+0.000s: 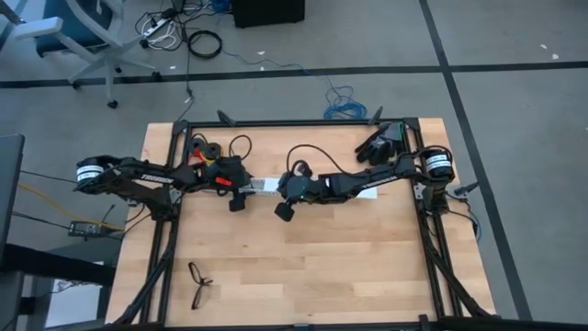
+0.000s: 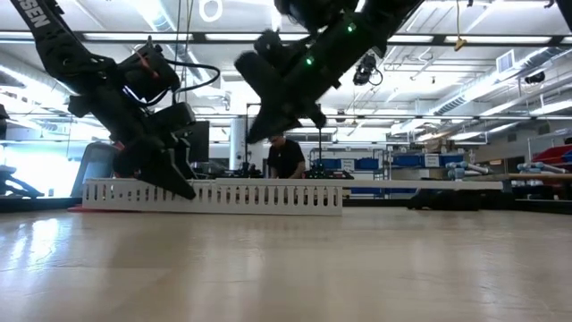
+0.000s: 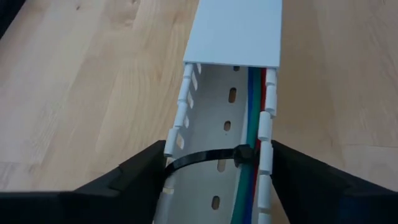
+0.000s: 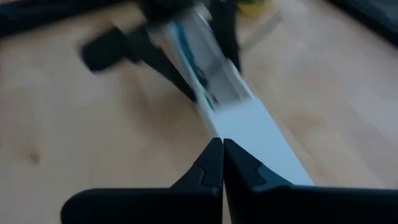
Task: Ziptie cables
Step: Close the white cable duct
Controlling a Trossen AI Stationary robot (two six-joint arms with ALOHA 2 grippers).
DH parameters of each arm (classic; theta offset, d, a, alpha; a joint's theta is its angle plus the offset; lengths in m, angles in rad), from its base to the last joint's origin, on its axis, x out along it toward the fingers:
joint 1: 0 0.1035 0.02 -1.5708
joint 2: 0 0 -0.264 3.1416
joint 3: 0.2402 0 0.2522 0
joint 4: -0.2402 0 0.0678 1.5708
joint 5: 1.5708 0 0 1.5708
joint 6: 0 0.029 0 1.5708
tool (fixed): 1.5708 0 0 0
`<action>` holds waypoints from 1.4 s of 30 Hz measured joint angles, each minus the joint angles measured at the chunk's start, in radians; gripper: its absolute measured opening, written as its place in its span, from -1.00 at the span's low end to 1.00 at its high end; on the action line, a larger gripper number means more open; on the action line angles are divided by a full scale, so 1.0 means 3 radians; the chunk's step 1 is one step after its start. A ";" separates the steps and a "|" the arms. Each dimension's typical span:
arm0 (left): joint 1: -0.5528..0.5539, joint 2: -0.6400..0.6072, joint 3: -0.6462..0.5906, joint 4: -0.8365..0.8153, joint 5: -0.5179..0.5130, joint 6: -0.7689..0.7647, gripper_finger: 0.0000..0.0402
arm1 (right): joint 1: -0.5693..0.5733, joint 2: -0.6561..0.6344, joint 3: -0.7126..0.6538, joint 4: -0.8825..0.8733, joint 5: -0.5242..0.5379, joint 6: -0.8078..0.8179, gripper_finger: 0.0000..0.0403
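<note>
A long white slotted rail (image 3: 233, 37) lies on the wooden table, its far part capped by a cover and its near part open. The cables (image 3: 252, 121), blue, green and red wires, run inside along one wall. The black ziptie (image 3: 202, 160) loops across the open channel, with its head (image 3: 244, 154) at the wires. My left gripper (image 3: 217, 150) is open and straddles the rail's open end, one finger outside each wall. My right gripper (image 4: 222, 163) is shut and hangs above the rail's covered part (image 4: 258, 134), clear of it in the low view (image 2: 259, 130). My left gripper's fingers (image 3: 140, 174) come slanting down along the rail and stand close against its two outer walls (image 3: 268, 134), level with the ziptie. I cannot tell whether they touch the walls or the ziptie's strap.
Black spools and red wire (image 1: 213, 154) lie at the far left, and dark gear (image 1: 381, 142) sits at the far right corner. A pair of black glasses (image 1: 199, 283) lies near the front left. A person (image 2: 286, 156) shows in the room behind the table.
</note>
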 joint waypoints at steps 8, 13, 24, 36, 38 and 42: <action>-0.0003 0.0000 0.0000 0.0038 0.0119 -0.0027 0.26 | -0.0099 0.0018 0.0000 -0.0569 0.0005 0.0391 -1.00; -0.0004 0.0001 -0.0001 0.0081 0.0119 -0.0115 0.26 | -0.0248 0.0201 0.0008 -0.0461 -0.0468 0.0478 -1.00; -0.0008 0.0157 0.0011 0.0211 0.0177 -0.0200 0.25 | -0.0304 0.0747 0.0422 0.0178 -0.0737 -0.0128 -1.00; -0.0009 0.0252 0.0003 0.0409 0.0182 -0.0216 0.25 | -0.0127 0.0338 0.0427 -0.1139 0.0567 0.0255 -1.00; -0.0008 0.0311 0.0003 0.0488 0.0200 -0.0216 0.25 | -0.0150 0.0355 0.0426 -0.1300 0.0666 0.0435 -1.00; -0.0008 0.0427 0.0002 0.0671 0.0236 -0.0233 0.25 | -0.0257 0.0452 0.0427 -0.0914 0.0174 0.0348 -1.00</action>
